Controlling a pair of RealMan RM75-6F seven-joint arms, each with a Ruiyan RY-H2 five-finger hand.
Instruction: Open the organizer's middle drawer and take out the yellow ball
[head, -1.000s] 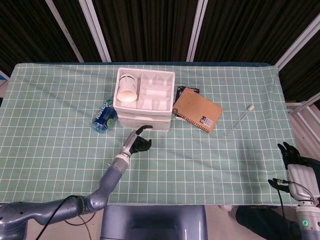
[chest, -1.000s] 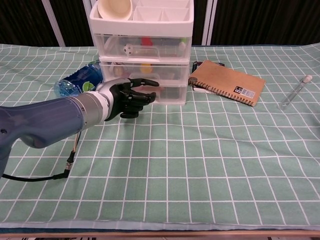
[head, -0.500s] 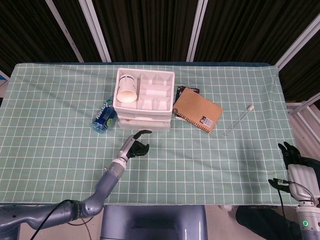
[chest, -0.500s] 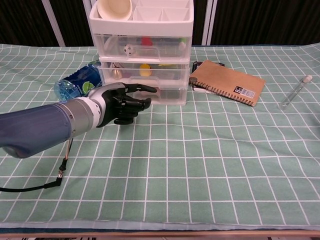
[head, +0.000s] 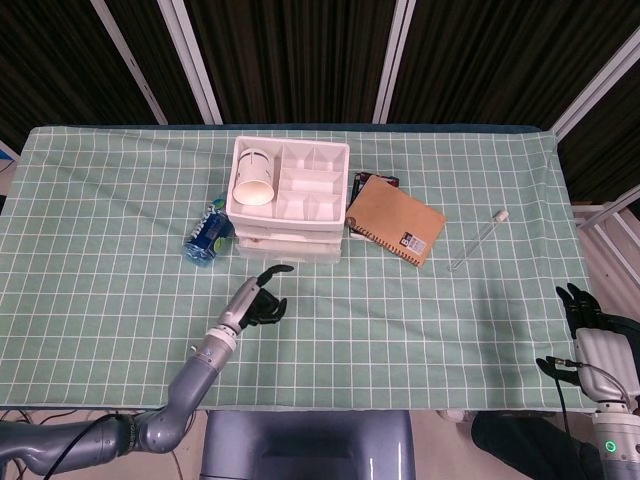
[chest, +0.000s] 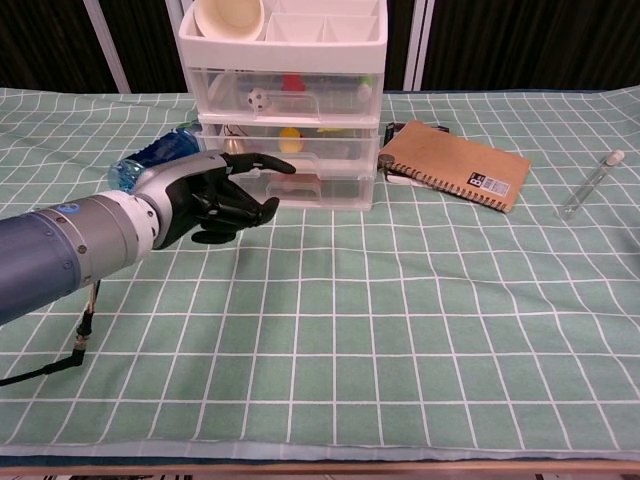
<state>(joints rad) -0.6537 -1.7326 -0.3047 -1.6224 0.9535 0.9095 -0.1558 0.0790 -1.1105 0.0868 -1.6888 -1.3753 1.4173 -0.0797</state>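
Note:
The white organizer (head: 290, 205) (chest: 285, 60) with clear drawers stands at the back middle of the table. Through the front of its middle drawer (chest: 340, 140) a yellow ball (chest: 290, 134) shows. This drawer's front sticks out a little past the one above. My left hand (head: 258, 296) (chest: 215, 195) hovers in front of the organizer and a little left of it, touching nothing. Its thumb reaches toward the drawers, its fingers are loosely bent, and it holds nothing. My right hand (head: 583, 312) hangs beyond the table's near right corner, fingers straight and empty.
A blue water bottle (head: 207, 232) (chest: 150, 165) lies left of the organizer, close to my left hand. A brown notebook (head: 397, 225) (chest: 455, 167) lies to its right, a test tube (head: 478, 240) (chest: 590, 185) further right. A cup (head: 254, 183) rests on top.
My left hand has drawn back from the organizer's front toward me and to the left. The middle drawer has come out a little. The right hand stayed still.

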